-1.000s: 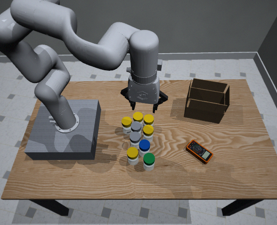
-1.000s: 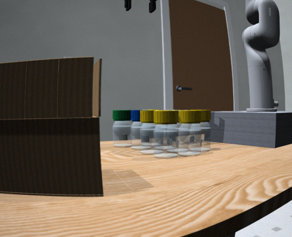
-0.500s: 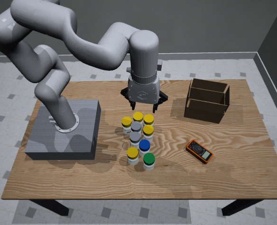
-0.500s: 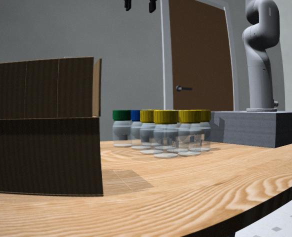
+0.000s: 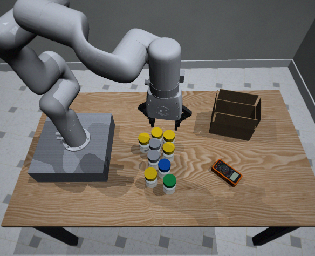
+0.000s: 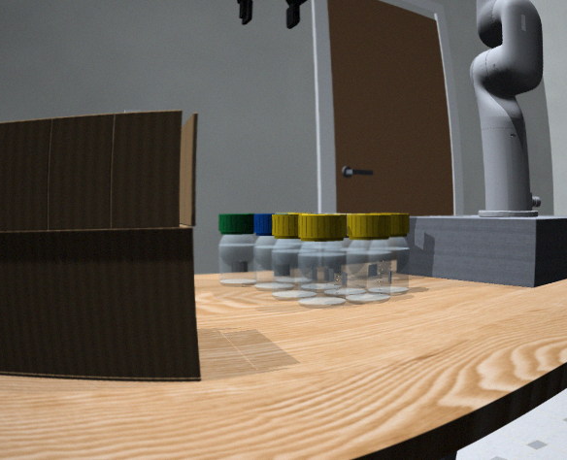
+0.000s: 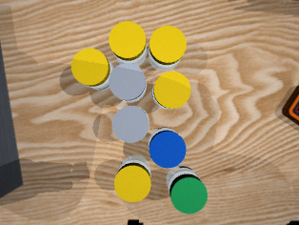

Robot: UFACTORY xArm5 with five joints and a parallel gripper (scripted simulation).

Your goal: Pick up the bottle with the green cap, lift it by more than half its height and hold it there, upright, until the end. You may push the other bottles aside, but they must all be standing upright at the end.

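The green-capped bottle stands upright at the near right corner of a tight cluster of clear bottles. It also shows in the wrist view and at the left end of the row in the exterior view. A blue-capped bottle stands just behind it, and a yellow-capped bottle stands to its left. My gripper is open and empty, high above the far end of the cluster. Only its fingertips show at the top edge in the exterior view.
Several yellow-capped bottles and two grey-capped bottles fill the rest of the cluster, all upright. A cardboard box stands at the back right. An orange multimeter lies to the right. The grey robot base block is at the left.
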